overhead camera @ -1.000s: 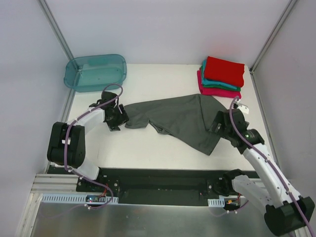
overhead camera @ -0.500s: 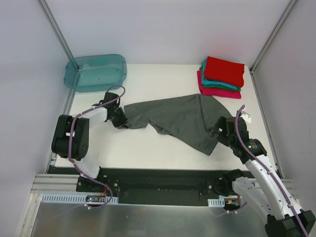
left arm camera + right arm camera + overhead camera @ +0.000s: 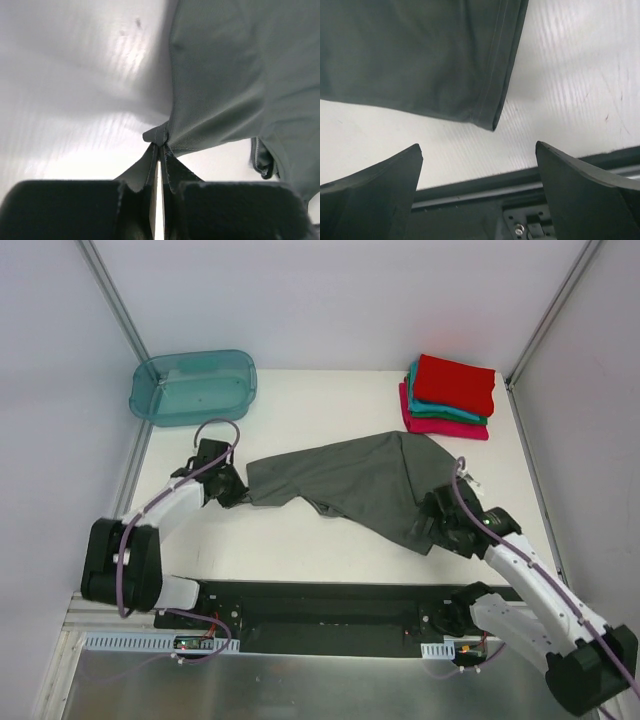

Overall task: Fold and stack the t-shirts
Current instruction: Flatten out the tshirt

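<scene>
A dark grey t-shirt (image 3: 345,480) lies spread and rumpled across the middle of the white table. My left gripper (image 3: 234,492) is at its left end, shut on a hemmed corner of the cloth (image 3: 159,136), which bunches at the fingertips (image 3: 153,159). My right gripper (image 3: 428,526) hovers at the shirt's near right corner (image 3: 492,124), jaws wide open and empty, with the grey shirt (image 3: 415,55) just beyond them. A folded stack sits at the back right: red t-shirt (image 3: 455,383) on top, teal (image 3: 437,411) under it, magenta-pink (image 3: 447,429) at the bottom.
A translucent teal plastic tub (image 3: 193,386) stands at the back left corner. The black front rail (image 3: 320,602) with both arm bases runs along the near table edge. Pale walls with metal posts enclose the table on three sides.
My left gripper closed on the shirt's left corner and drew slightly nearer. My right arm swung down and left to the shirt's near right corner, still open.
</scene>
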Motion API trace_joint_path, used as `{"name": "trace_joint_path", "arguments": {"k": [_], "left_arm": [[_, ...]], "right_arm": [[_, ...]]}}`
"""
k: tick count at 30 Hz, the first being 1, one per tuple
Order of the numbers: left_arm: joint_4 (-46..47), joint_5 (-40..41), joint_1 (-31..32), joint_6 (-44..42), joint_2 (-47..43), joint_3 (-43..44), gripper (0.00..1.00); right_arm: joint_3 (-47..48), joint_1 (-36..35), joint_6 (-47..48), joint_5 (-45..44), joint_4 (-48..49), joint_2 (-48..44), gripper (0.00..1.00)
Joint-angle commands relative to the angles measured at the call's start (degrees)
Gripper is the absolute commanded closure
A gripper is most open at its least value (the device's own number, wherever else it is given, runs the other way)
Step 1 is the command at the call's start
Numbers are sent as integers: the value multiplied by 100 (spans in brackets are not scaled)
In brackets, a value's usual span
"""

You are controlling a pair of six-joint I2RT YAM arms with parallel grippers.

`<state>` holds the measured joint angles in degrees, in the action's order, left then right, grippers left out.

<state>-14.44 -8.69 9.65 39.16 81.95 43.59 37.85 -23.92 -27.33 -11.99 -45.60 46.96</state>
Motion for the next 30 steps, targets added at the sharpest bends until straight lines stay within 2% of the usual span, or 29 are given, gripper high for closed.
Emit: {"name": "trace_joint_path", "arguments": {"k": [1,6,11,14,21,25,30], "left_arm": [[-533,1096,-51,408,-1179,-456,100],[-551,1220,-42,645,-2138,-1089,100],[-543,1493,-42,593,-2622,-1310,100],[-525,1510,19,602,-2720,-1371,100],[-534,1625,151,576,-2728,-1371,100],[-525,1686,178,593,-2772,-1389,100],[-525,1756,221,593,-2720,-1362,100]], "right_arm": [[276,-648,-509,-76,-625,734,2],[136,-789,-835,-23,-362,1192,7],[-312,-816,-1256,-32,199,991,15],[-619,-807,-1389,135,823,833,21],[-665,-816,-1424,152,1369,1130,26],[-691,-816,-1599,241,1414,1570,31],[-752,-807,-1723,101,1274,1597,33]]}}
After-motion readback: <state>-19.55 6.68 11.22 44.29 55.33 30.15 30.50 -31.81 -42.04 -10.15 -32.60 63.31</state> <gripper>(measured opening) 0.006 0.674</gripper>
